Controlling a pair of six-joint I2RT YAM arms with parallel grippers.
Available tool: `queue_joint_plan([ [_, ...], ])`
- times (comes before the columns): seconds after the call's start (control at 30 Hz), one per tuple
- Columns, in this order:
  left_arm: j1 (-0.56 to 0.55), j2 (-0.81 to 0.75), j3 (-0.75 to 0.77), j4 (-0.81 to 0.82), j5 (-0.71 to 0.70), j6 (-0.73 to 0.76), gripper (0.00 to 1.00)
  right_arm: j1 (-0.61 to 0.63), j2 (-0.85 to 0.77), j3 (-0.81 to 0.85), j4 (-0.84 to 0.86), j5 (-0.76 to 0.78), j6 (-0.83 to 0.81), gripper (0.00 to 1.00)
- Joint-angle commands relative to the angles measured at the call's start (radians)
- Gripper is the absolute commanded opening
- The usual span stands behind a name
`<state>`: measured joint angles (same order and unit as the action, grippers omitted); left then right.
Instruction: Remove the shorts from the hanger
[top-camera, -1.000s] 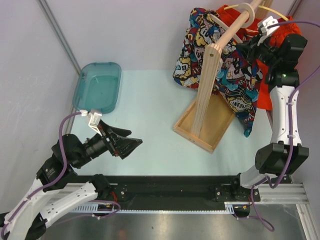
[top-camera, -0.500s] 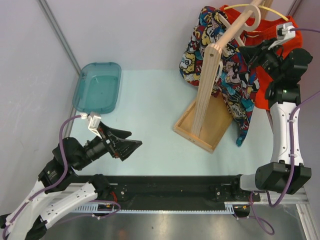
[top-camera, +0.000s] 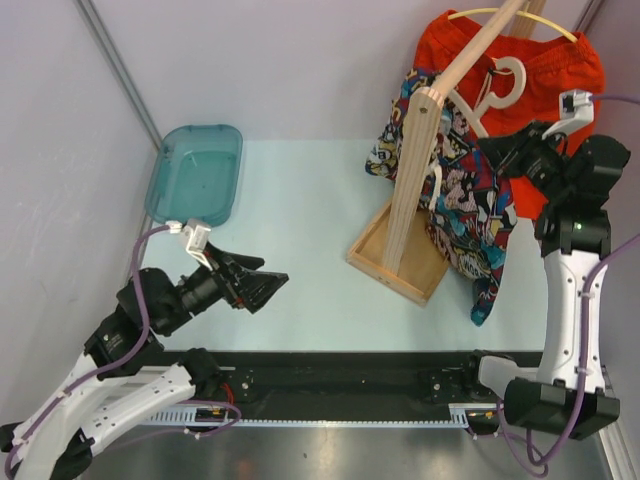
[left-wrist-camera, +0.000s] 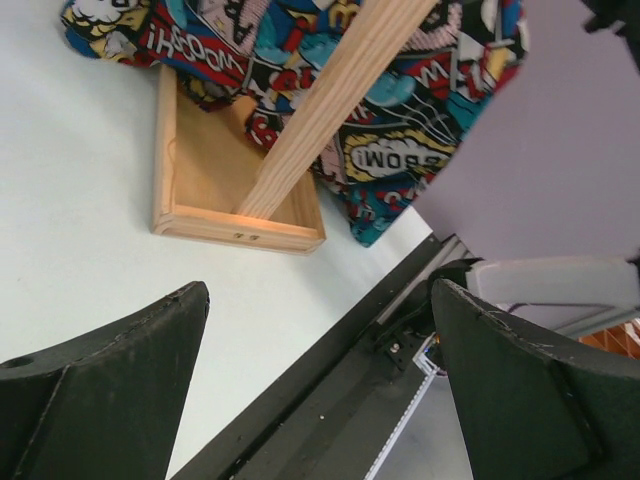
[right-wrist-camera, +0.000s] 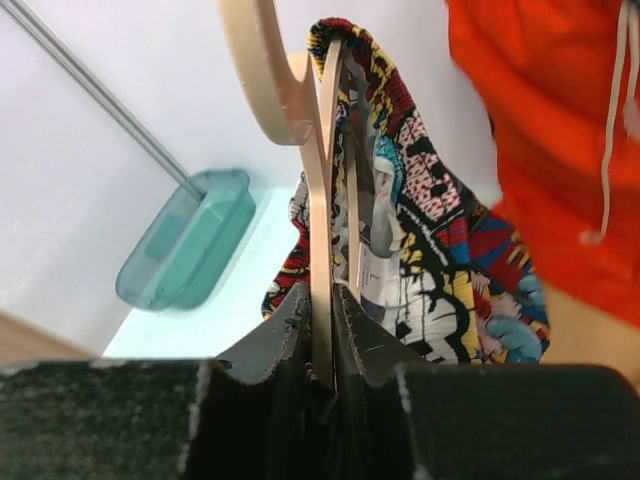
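The comic-print shorts (top-camera: 470, 210) hang from a cream hanger (top-camera: 500, 85) whose hook sits just right of the wooden rack's slanted rod (top-camera: 470, 55). My right gripper (top-camera: 497, 152) is shut on that hanger; in the right wrist view the jaws pinch its flat cream arm (right-wrist-camera: 320, 270), with the comic shorts (right-wrist-camera: 440, 250) draped behind. The orange-red shorts (top-camera: 545, 70) hang on a yellow hanger (top-camera: 510, 13) at the rod's top and show in the right wrist view (right-wrist-camera: 540, 120). My left gripper (top-camera: 270, 285) is open and empty, well above the table at the near left (left-wrist-camera: 320, 390).
The rack's upright post (top-camera: 410, 190) stands in a shallow wooden base (top-camera: 385, 255). The base (left-wrist-camera: 235, 225) and the comic shorts (left-wrist-camera: 400, 150) show in the left wrist view. A teal tray (top-camera: 195, 175) lies at the far left. Walls close in behind and on both sides.
My right gripper has pulled the cream hanger with the comic shorts toward the near side, off the rod's upper end. The orange shorts are now uncovered. The left arm shifted slightly.
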<state>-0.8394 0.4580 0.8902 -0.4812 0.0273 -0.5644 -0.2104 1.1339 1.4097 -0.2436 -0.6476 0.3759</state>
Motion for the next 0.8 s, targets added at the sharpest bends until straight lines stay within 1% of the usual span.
queue_joint_plan([
  [0.0,-0.003,0.082,0.021,0.013,-0.063,0.014,0.97,0.011,-0.095,-0.083,-0.091,0.020,-0.017,0.00],
  [0.07,-0.003,0.114,0.036,0.036,-0.058,0.023,0.97,0.014,-0.125,-0.150,-0.038,-0.016,0.000,0.00],
  [0.1,-0.003,0.155,0.047,0.044,-0.055,0.027,0.96,0.020,-0.126,-0.170,-0.013,-0.032,0.012,0.00],
  [0.13,-0.001,0.178,0.074,0.053,-0.055,0.031,0.96,0.029,-0.125,-0.182,0.031,-0.064,0.032,0.00],
  [0.23,0.022,0.273,0.145,0.075,-0.044,0.041,0.95,0.072,-0.100,-0.215,0.088,-0.092,0.032,0.00],
  [0.3,0.080,0.313,0.168,0.102,0.041,0.026,0.95,0.101,-0.076,-0.227,0.121,-0.107,0.028,0.00],
  [0.37,0.140,0.387,0.202,0.156,0.138,-0.015,0.94,0.120,-0.059,-0.233,0.171,-0.127,0.031,0.00],
  [0.4,0.195,0.419,0.214,0.173,0.231,-0.028,0.93,0.135,-0.043,-0.236,0.185,-0.129,0.032,0.00],
  [0.47,0.229,0.507,0.271,0.211,0.293,-0.026,0.89,0.146,-0.033,-0.239,0.216,-0.129,0.046,0.00],
  [0.5,0.230,0.533,0.297,0.217,0.322,-0.009,0.89,0.160,-0.025,-0.238,0.225,-0.132,0.047,0.00],
  [0.63,0.235,0.631,0.412,0.257,0.348,0.015,0.89,0.192,-0.013,-0.242,0.215,-0.147,0.021,0.00],
  [0.67,0.238,0.669,0.435,0.262,0.365,0.020,0.87,0.198,-0.011,-0.242,0.207,-0.150,0.012,0.00],
  [0.77,0.240,0.728,0.512,0.292,0.439,0.026,0.84,0.207,-0.002,-0.242,0.182,-0.149,-0.029,0.00],
])
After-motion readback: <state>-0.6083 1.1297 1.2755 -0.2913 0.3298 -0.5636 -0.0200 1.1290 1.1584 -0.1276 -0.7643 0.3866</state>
